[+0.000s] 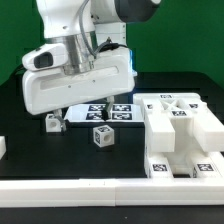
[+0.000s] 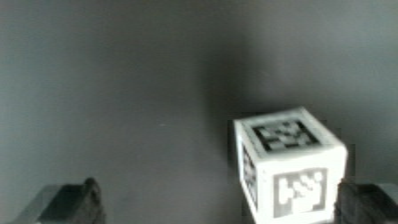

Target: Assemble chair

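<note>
While jaws gape wide, tagged block (image 2: 290, 165) below; untouched.

Exterior view is bright and pretty even, looks like light from overhead. The white arm housing (image 1: 75, 85) and the white chair parts (image 1: 180, 125) are close to blown out with hardly any surface detail, while the black table (image 1: 60, 150) stays deep and matte. Shadows are soft; the marker board (image 1: 105, 112) under the arm looks a touch greyer. It's low-res and slightly soft all over.

Wrist view is way dimmer, grey and murky, with a darker band of shade running across the table. The tagged cube (image 2: 290, 160) is fuzzy, tag edges smeared. The gripper (image 2: 224, 204) fingertips (image 2: 71, 203) are just dark out-of-focus blobs.
</note>
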